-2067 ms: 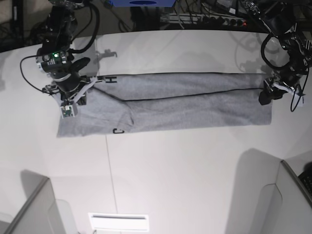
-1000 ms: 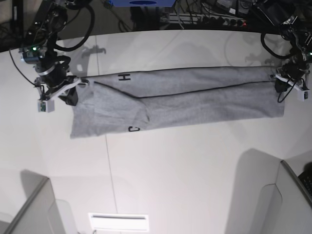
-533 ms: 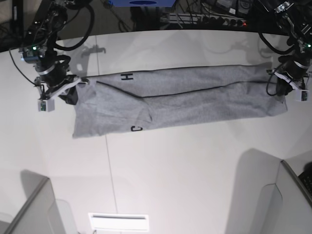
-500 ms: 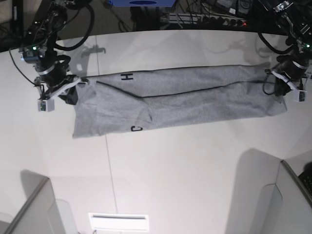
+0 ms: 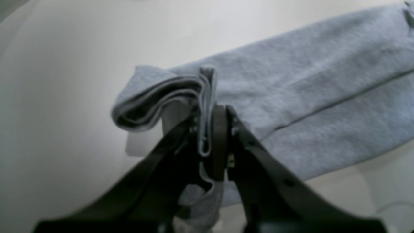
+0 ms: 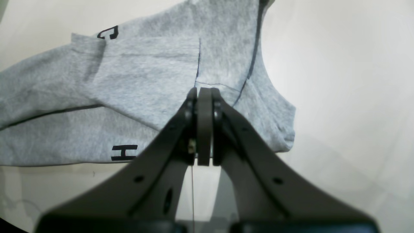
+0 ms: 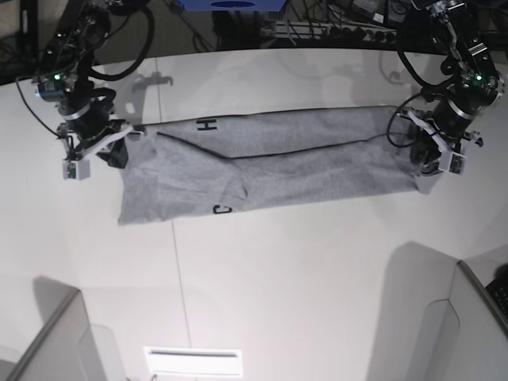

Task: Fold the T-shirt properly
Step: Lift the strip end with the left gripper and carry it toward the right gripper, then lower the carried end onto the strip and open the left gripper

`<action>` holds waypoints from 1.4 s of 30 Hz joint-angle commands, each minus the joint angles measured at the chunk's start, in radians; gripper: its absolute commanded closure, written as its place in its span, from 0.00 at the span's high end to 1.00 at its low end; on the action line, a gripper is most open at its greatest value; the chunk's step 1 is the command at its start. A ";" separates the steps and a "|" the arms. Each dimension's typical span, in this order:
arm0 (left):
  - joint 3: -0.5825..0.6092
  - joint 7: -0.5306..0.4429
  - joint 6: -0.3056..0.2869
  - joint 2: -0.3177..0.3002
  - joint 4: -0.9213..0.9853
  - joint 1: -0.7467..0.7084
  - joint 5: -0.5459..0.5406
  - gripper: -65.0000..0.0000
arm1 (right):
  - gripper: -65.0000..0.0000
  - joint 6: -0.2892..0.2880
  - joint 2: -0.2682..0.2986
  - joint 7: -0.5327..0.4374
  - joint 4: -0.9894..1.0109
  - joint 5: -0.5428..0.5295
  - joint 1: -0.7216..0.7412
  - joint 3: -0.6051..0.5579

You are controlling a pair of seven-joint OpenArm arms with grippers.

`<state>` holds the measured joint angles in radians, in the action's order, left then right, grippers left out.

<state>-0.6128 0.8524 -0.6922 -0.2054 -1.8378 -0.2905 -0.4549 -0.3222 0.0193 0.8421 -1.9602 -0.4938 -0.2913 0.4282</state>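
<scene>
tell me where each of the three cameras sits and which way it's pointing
Base: high above, looking down at the white table, the long T-shirt and both arms.
Left wrist: behind the left gripper, shut on bunched T-shirt layers.
Right wrist: behind the right gripper, shut at the T-shirt's edge.
Shared: the lettered H shows in base and right wrist.

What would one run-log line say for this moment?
left claw: shut on heather-grey cotton T-shirt end | right claw: shut, shirt pinch unclear | shirt: long band on white table
</scene>
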 commanded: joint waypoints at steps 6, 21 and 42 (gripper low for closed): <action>0.112 -0.023 0.076 -0.015 -0.029 0.010 -0.023 0.00 | 0.00 -0.001 0.009 -0.022 -0.015 -0.013 0.007 0.005; 0.307 -0.023 0.124 0.001 -0.044 0.044 -0.023 0.00 | 0.00 0.002 0.011 -0.022 -0.014 -0.012 0.010 0.005; 0.500 -0.023 0.131 0.027 -0.050 0.081 -0.018 0.00 | 0.00 0.005 0.011 -0.022 -0.014 -0.012 0.011 0.005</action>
<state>-0.1104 0.8536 -0.5564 -0.1730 -1.8690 -0.2161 -0.4564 -0.3214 0.0216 0.8421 -1.9594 -0.4934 -0.2863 0.4286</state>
